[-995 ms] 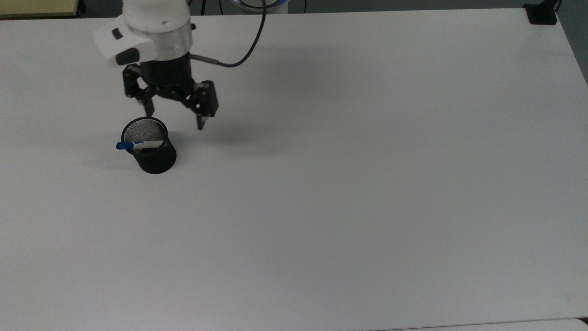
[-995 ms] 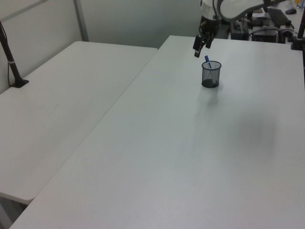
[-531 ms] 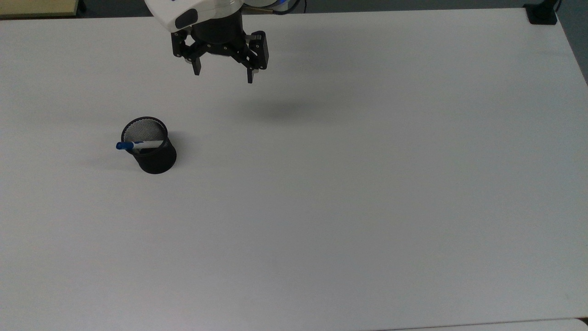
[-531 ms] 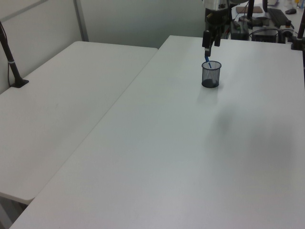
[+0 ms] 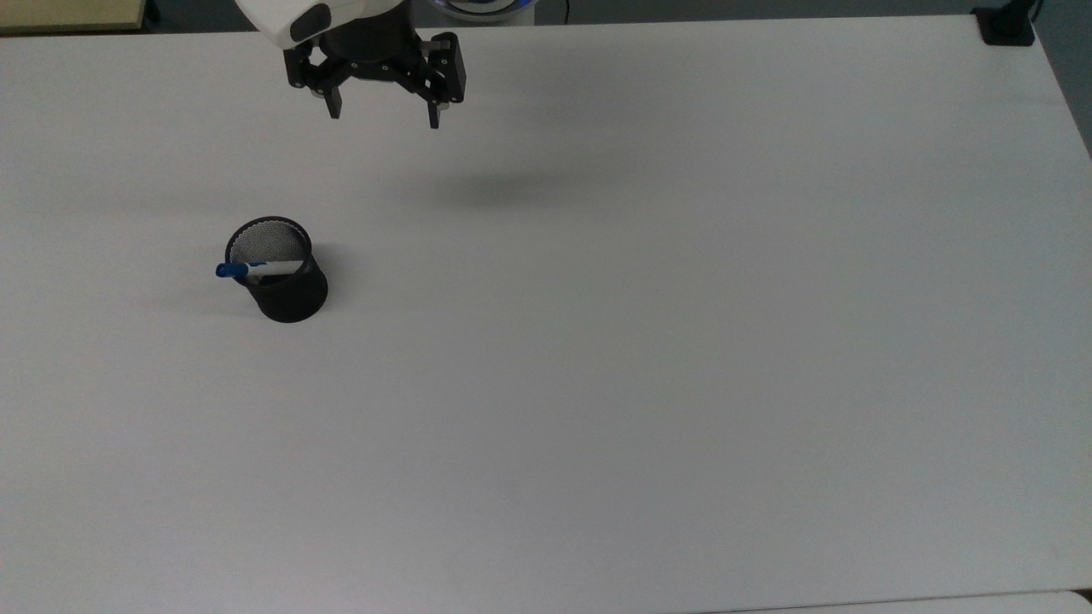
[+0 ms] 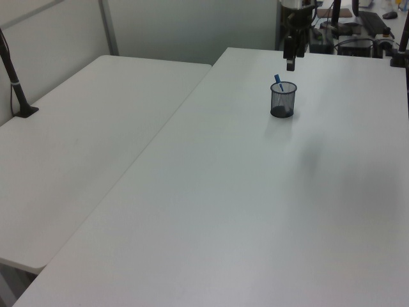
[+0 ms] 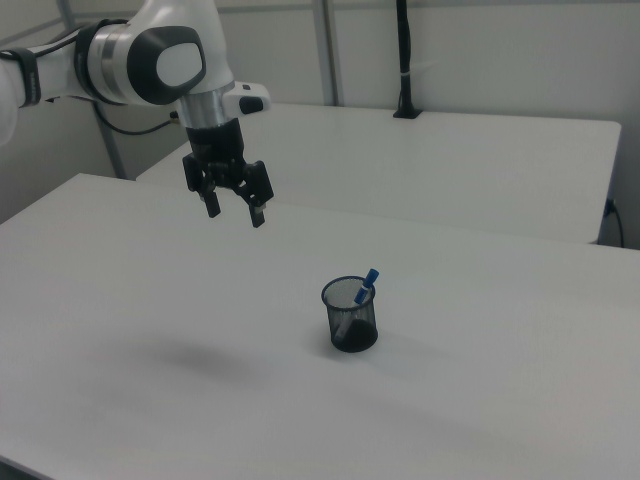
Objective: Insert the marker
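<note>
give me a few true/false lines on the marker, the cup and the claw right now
1. The marker stands in the cup. True.
2. The claw grips the marker. False: it is open, holds nothing and hangs apart from the cup.
3. The marker's blue end sticks out over the cup's rim. True.
4. The cup lies on its side. False: it stands upright on the table.
5. In the top view the claw is right of the cup and higher in the picture. True.
6. A second marker lies on the table. False: there is just the one in the cup.
</note>
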You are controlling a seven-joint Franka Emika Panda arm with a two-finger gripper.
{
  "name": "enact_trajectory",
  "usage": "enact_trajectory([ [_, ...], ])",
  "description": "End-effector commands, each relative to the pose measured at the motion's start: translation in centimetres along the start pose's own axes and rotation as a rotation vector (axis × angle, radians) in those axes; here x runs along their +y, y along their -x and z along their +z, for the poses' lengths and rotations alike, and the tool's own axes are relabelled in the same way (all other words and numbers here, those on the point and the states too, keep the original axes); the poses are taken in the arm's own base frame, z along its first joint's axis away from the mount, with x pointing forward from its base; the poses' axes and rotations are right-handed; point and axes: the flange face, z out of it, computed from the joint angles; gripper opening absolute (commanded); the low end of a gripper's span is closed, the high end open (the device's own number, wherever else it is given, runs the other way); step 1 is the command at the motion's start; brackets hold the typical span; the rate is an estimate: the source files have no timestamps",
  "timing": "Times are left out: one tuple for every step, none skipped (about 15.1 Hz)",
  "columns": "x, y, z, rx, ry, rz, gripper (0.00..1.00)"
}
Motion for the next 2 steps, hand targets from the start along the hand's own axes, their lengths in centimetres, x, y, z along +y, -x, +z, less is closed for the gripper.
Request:
enact_trajectory([
  [0.33, 0.91, -0.73, -0.013, -0.005, -0.006, 1.0],
  [0.23, 0.88, -0.64, -0.015, -0.005, -0.007, 1.0],
])
